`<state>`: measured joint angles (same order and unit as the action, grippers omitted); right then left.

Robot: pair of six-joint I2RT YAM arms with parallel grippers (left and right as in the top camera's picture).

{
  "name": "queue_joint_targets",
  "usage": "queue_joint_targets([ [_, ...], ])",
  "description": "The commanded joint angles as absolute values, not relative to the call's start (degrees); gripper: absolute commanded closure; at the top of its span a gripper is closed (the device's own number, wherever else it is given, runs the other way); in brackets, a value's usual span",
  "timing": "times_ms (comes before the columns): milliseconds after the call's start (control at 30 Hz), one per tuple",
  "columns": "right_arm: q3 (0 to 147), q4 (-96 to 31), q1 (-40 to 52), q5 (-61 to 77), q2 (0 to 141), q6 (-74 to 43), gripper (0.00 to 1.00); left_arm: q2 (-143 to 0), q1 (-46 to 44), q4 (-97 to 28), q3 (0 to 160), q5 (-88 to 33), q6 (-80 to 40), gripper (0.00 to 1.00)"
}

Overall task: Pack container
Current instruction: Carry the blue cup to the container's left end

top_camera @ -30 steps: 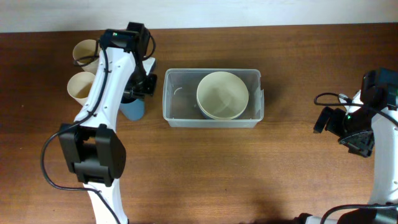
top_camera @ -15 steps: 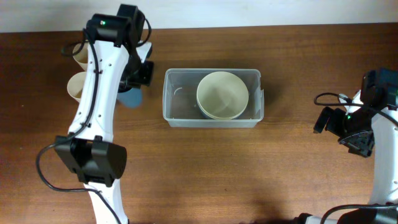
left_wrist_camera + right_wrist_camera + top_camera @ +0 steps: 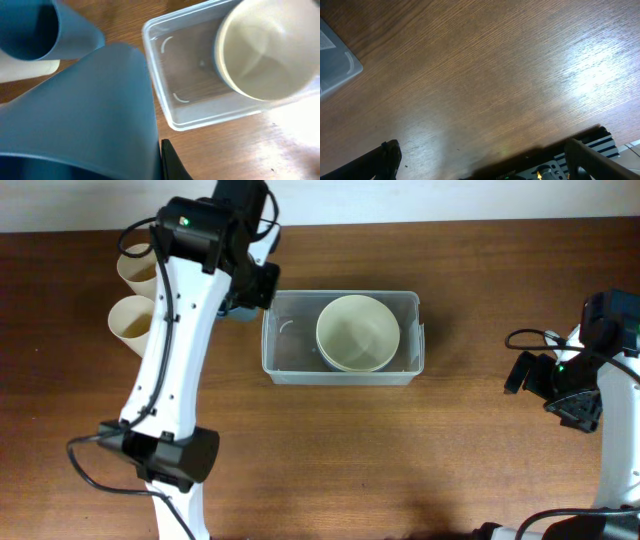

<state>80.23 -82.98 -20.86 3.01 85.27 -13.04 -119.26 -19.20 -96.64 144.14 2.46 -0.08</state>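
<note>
The clear plastic container sits mid-table with a cream bowl inside its right half. My left gripper is shut on a blue cup and holds it at the container's left end. In the left wrist view the blue cup fills the foreground against one black finger, with the container and the bowl beyond. A second blue cup shape shows at top left. My right gripper is open and empty at the far right.
Two beige cups stand at the left of the table, behind my left arm. The right wrist view shows bare wood, a corner of the container and the gripper's black fingers.
My left arm has lifted the blue cup from beside the beige cups and carried it up and right, to the container's left end. The right arm has not moved.
</note>
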Motion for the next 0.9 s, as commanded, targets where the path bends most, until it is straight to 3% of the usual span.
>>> queue_joint_targets([
  [0, 80.1, -82.9, -20.7, 2.5, 84.7, -12.6, 0.01, -115.7, -21.0, -96.7, 145.6, 2.3, -0.9, 0.99],
  [367, 80.1, -82.9, -20.7, 2.5, 84.7, -12.6, 0.01, -115.5, -23.3, -89.6, 145.5, -1.3, -0.9, 0.98],
  [867, 80.1, -82.9, -20.7, 2.5, 84.7, -12.6, 0.01, -117.8, -23.3, -91.1, 144.3, -4.5, -0.9, 0.98],
])
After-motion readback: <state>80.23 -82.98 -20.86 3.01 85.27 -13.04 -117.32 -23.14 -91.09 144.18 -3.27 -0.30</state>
